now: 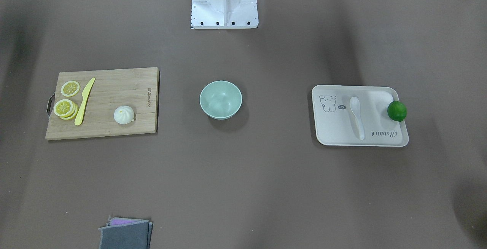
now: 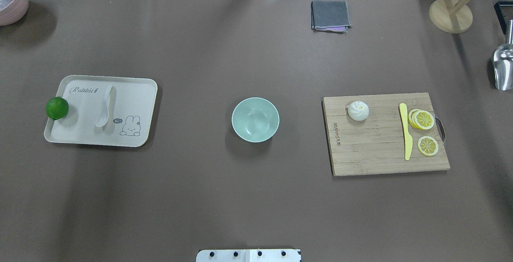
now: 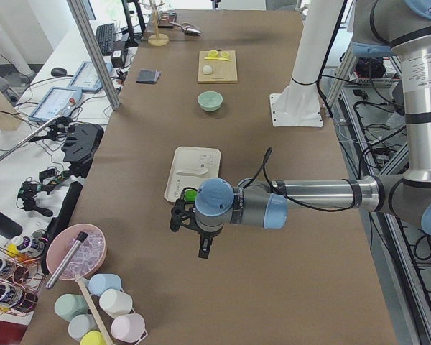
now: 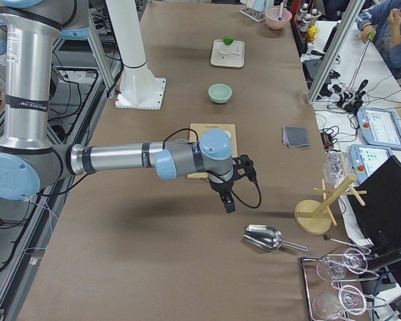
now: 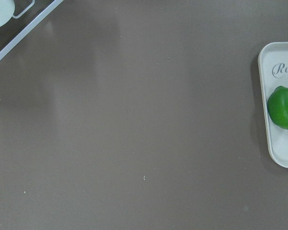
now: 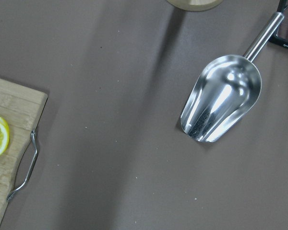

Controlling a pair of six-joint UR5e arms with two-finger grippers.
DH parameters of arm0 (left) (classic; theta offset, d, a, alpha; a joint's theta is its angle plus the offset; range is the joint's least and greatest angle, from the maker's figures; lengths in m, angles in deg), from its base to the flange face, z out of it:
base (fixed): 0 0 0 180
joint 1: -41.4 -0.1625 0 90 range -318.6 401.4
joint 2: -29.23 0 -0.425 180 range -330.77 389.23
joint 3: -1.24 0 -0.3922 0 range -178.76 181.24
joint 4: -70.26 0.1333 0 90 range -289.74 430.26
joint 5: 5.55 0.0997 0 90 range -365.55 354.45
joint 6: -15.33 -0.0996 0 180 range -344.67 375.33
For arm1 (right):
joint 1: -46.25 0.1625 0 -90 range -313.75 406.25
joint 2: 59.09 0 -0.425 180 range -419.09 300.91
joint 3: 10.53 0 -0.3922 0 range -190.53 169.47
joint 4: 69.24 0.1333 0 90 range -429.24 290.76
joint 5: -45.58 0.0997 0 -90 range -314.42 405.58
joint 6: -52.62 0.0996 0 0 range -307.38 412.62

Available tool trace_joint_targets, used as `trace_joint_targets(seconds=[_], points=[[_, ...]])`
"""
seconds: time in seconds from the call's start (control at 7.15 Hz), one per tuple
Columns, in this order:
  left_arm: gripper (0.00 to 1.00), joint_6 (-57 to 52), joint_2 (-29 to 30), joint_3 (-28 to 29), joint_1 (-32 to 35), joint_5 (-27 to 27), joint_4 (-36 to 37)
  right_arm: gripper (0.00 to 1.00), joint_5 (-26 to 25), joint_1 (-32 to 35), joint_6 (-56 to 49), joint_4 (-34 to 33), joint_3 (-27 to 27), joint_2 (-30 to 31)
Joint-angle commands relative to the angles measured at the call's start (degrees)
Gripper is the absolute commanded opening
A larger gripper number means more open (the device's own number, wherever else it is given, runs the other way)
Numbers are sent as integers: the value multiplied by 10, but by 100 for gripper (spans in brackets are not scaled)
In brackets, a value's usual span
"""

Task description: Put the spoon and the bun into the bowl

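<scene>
The white spoon (image 1: 357, 116) lies on the beige tray (image 1: 335, 127), also in the overhead view (image 2: 105, 105). The white pleated bun (image 1: 123, 114) sits on the wooden cutting board (image 1: 110, 89), also in the overhead view (image 2: 358, 110). The mint-green bowl (image 1: 220, 99) stands empty at the table's middle (image 2: 255, 119). My left gripper (image 3: 189, 233) shows only in the exterior left view, beyond the tray's lime end; I cannot tell whether it is open. My right gripper (image 4: 230, 200) shows only in the exterior right view, past the board's handle end; I cannot tell its state either.
A green lime (image 2: 57, 107) sits at the tray's outer edge. A yellow knife (image 2: 406, 136) and lemon slices (image 2: 424, 120) lie on the board. A grey cloth (image 2: 329, 15), a metal scoop (image 6: 221, 105), a wooden stand (image 2: 451, 13) and a pink bowl (image 2: 10, 1) sit at the table's edges.
</scene>
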Motion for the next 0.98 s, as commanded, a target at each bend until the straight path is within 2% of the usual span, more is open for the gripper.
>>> trace_joint_targets(seconds=[0.0,0.42,0.84], points=[[99,2,-1,0,1,2,1,100,-4,3,-1,-30,-1,-12],[99,1,0,0,0,6,1,100,1,2,-1,-28,-22,0],[99,2,8,-4,-1,1,23,100,4,2,-1,-27,-16,15]])
